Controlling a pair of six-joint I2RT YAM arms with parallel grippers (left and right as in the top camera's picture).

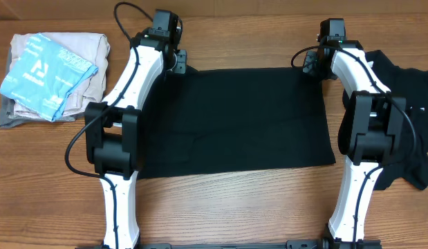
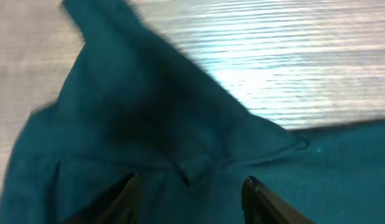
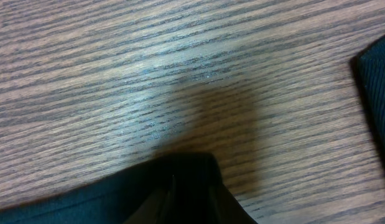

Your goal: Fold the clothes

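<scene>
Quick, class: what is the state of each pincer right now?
Left pincer: fingers apart, black garment below, not between; no grip.
Right pincer: part open at the black garment's corner.

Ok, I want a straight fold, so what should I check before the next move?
1. Shirt lies flat: ok.
2. Left gripper at a far corner, cloth between its fingers: not ok, the cloth is below them.
3. Left jaws shut on cloth: not ok, they stand apart.
4. Right gripper holding its corner: cannot tell, cloth hides the grip.
5. Black pile clear of shirt: cannot tell, the arm covers the gap.
6. Folded stack clear of shirt: ok.
</scene>
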